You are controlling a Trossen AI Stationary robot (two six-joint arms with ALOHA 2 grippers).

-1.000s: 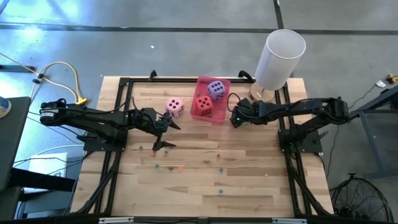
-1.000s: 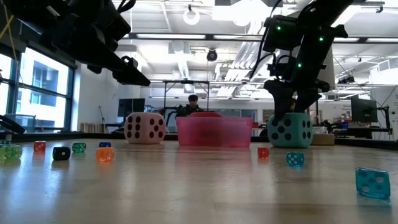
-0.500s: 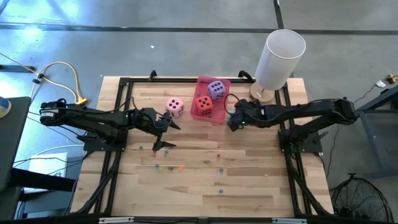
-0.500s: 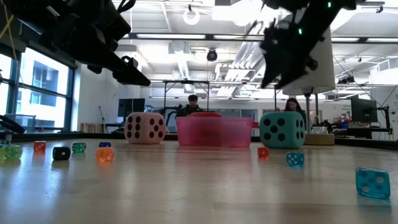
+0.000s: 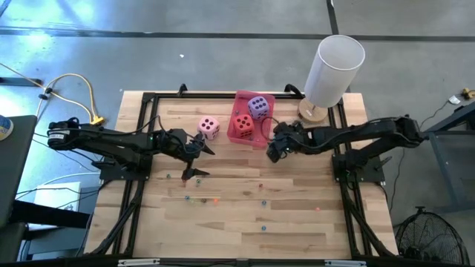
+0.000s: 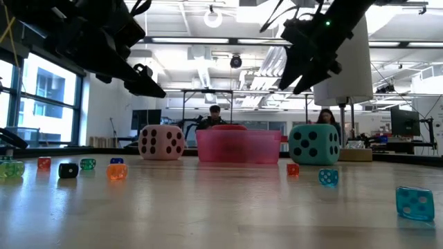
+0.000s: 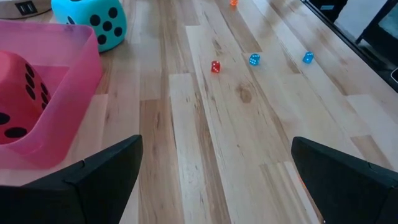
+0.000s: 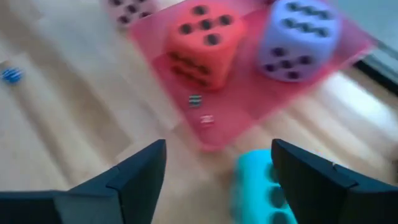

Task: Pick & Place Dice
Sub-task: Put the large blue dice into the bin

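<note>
Step in hand, as we judge it: teal die (image 6: 314,144) into the tray (image 5: 241,95). Right gripper (image 5: 272,150) hangs above it, fingers spread and empty; the die sits on the table just right of the tray. To do it well, we'd drop straight down, centre the die between the fingers, pinch two flat opposite faces (it looks soft, so not too hard) and lift clear of the tray wall before crossing. Left gripper (image 5: 202,162) waits spread and empty, near the pink die (image 5: 209,127). Counts: four dice – red die (image 5: 243,124) and purple die (image 5: 258,107) in the tray, pink and teal out – one tray, one white cylinder (image 5: 334,70) far right, at least eight small coloured dice (image 6: 116,171).
</note>
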